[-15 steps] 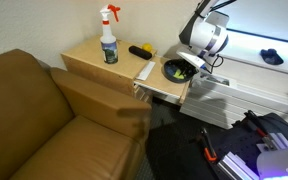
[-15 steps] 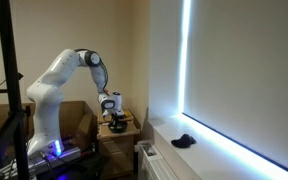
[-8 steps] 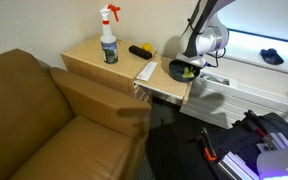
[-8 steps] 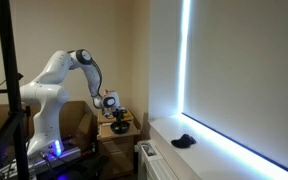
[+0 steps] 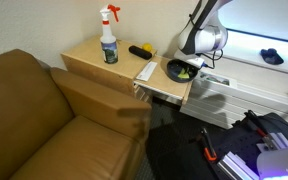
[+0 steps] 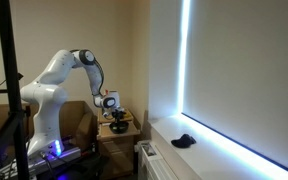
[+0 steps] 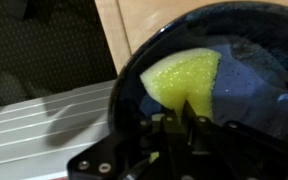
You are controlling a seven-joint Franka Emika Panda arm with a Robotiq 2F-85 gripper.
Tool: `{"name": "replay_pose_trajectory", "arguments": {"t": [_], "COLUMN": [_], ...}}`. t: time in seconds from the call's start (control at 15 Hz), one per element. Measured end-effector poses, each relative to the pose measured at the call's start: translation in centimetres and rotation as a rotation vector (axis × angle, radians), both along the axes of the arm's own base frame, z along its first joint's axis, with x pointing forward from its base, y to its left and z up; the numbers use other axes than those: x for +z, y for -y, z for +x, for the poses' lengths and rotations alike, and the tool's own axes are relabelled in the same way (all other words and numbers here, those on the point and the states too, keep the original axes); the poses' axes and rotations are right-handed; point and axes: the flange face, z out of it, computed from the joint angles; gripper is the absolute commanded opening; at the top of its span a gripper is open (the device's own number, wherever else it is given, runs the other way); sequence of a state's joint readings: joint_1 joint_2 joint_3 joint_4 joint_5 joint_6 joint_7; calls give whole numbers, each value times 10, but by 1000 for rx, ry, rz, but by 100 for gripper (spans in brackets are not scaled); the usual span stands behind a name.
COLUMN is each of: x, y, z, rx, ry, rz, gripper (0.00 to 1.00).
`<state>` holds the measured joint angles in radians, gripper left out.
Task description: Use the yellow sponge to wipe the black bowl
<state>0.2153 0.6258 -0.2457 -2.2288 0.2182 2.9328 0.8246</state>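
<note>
The black bowl (image 5: 176, 70) sits at the right end of the wooden table; it also shows in the wrist view (image 7: 134, 90) and small in an exterior view (image 6: 118, 127). The yellow sponge (image 7: 184, 78) lies pressed inside the bowl; in an exterior view it shows as a small yellow patch (image 5: 187, 69). My gripper (image 7: 172, 118) is shut on the sponge and reaches down into the bowl (image 5: 191, 65).
A spray bottle (image 5: 109, 38) and a black-and-yellow tool (image 5: 141, 50) stand on the wooden table (image 5: 94, 58). A brown sofa (image 5: 44, 120) is in front. A small dark blue object (image 5: 272, 57) lies on the windowsill, also seen in an exterior view (image 6: 183, 140).
The gripper shifted the sponge slightly inside the bowl.
</note>
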Motion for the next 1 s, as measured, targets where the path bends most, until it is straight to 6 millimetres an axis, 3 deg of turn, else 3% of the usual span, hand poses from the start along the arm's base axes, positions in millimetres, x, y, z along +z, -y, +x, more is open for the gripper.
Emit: {"name": "replay_pose_trajectory", "arguments": {"t": [0.33, 0.6, 1.0], "x": [8, 9, -21], "y": [1, 9, -1], "z": [7, 12, 7], "rx": [-88, -126, -170], "ry": [16, 79, 242], "rz": [234, 285, 248], "gripper": [3, 3, 3]}}
